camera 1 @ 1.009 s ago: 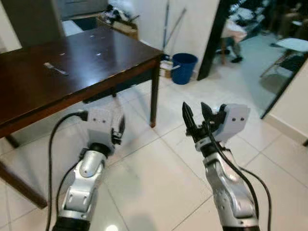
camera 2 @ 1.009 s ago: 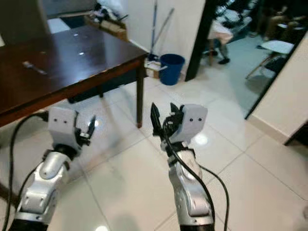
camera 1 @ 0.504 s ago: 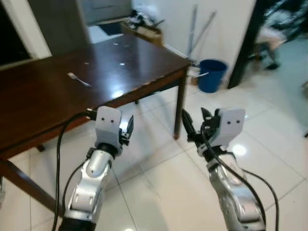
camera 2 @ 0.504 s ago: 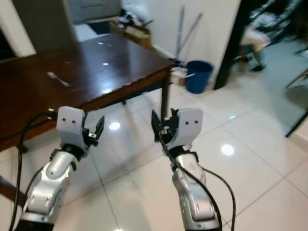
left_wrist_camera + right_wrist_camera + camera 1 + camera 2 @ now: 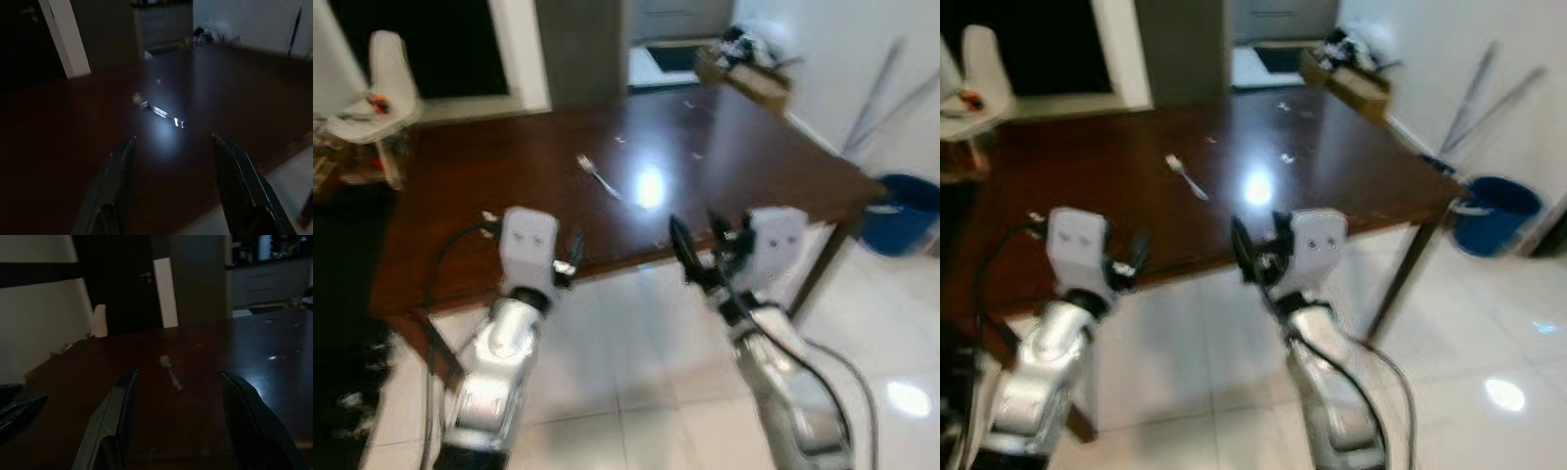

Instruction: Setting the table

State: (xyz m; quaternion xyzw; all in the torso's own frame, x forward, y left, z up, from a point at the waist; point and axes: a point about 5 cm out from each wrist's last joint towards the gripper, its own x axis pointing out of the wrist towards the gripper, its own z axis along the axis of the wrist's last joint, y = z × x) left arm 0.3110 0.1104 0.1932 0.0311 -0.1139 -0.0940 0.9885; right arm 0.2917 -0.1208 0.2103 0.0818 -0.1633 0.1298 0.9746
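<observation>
A fork (image 5: 598, 177) lies alone toward the far middle of the dark worktop (image 5: 460, 206); the left gripper (image 5: 570, 266) and right gripper (image 5: 697, 257) hover at its near edge, fingers parted and empty, apparently readied to reach for it.

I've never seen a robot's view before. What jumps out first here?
A lone silver fork lies near the middle of a dark wooden table. The robot's left hand and right hand are raised before the table's near edge, fingers open. A blue bucket stands on the floor to the right.
</observation>
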